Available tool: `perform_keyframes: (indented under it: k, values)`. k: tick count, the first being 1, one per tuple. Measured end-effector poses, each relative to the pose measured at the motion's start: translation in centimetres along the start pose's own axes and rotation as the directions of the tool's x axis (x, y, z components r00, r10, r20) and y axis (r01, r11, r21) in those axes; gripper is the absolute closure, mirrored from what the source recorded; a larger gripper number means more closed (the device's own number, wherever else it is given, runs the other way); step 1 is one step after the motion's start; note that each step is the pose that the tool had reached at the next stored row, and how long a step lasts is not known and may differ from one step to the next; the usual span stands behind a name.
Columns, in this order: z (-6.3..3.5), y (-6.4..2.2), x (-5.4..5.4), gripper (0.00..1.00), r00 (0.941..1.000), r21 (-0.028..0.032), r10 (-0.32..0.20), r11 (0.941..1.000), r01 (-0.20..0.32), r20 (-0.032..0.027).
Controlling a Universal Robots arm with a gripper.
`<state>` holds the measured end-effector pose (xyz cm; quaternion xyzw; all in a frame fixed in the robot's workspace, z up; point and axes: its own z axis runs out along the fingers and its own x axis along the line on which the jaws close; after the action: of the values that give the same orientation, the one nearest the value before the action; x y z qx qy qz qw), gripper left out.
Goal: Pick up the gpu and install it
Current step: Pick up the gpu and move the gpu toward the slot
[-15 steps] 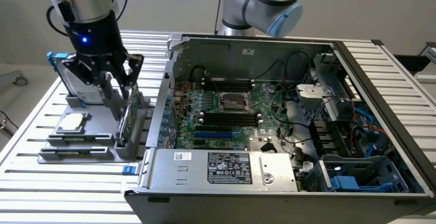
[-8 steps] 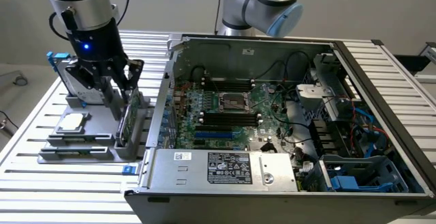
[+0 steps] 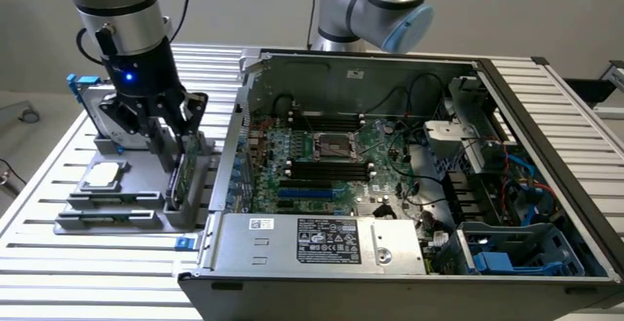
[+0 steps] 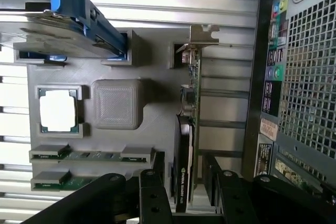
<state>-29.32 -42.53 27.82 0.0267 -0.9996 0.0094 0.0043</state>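
Our pincer (image 4: 182, 184) sits closest, its black fingers (image 4: 153, 187) spread, one on each flank of the gpu (image 4: 185, 140); whether either pad already touches the card we cannot quite tell; we judge the grasp goes best if both pads meet the card squarely and together, so it is neither tipped nor twisted in its slot. Between the fingers the gpu stands on edge in the grey holder (image 4: 118, 103), its silver bracket (image 4: 203, 32) at the end far from the pincer; beyond one finger lies the processor chip (image 4: 58, 109), beyond the other the computer case (image 4: 307, 77).
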Motion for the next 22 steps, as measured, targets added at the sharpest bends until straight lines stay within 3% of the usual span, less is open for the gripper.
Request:
perform_keyframes:
  k: [11, 19, 22]
  values:
    - [1.99, 0.26, 0.0, 0.58, 1.0, 0.0001, 0.0, 1.0, 0.0, 0.0023]
    - [3.43, 0.29, -0.1, 0.58, 1.0, 0.0, 0.0, 1.0, 0.0, 0.0078]
    - [3.5, 0.29, -0.1, 0.58, 1.0, -0.0019, 0.001, 1.0, -0.001, 0.0077]
